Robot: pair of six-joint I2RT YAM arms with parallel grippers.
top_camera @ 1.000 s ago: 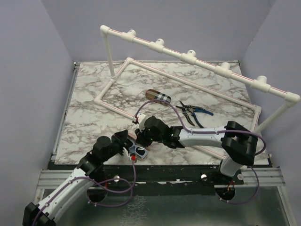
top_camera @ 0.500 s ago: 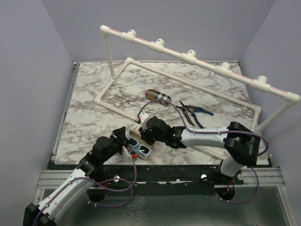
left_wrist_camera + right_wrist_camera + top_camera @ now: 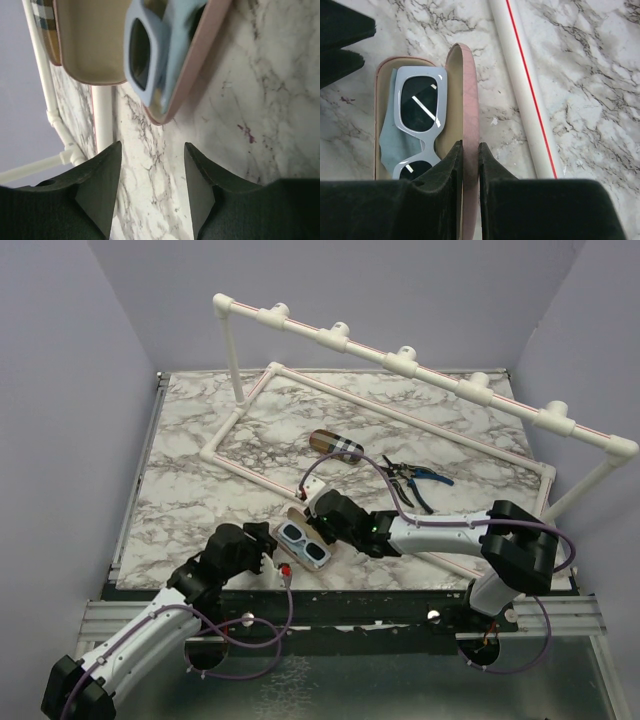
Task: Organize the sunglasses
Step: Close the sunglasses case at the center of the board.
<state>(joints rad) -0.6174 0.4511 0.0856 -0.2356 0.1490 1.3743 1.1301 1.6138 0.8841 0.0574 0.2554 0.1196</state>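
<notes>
- One pair of sunglasses (image 3: 418,125), with a thick pale blue frame and dark lenses, lies folded inside the open pink case (image 3: 470,100) on a blue cloth. The case is near the front edge of the marble table (image 3: 190,480).
- The right gripper (image 3: 470,145) has its fingers pressed almost together on the case's open pink lid, pinching it from the right.
- The left gripper (image 3: 152,150) is spread and empty, just near-left of the case and touching neither it nor the glasses.
- The placing step looks done. What probably remains is closing the lid, which stands open.
- No second pair shows in any view. The brown plaid case (image 3: 335,444) lies farther back, beside the pliers (image 3: 412,477), and it is not clear whether anything is inside it.
- A second ago the left gripper was nearly shut right at the case, with the glasses at its tips. It has since opened and drawn back to the near left.
- The right gripper then hung at the case's back edge and hid only part of it. It has shifted to the far right, tightening on the lid, so the whole case now shows from above.
</notes>
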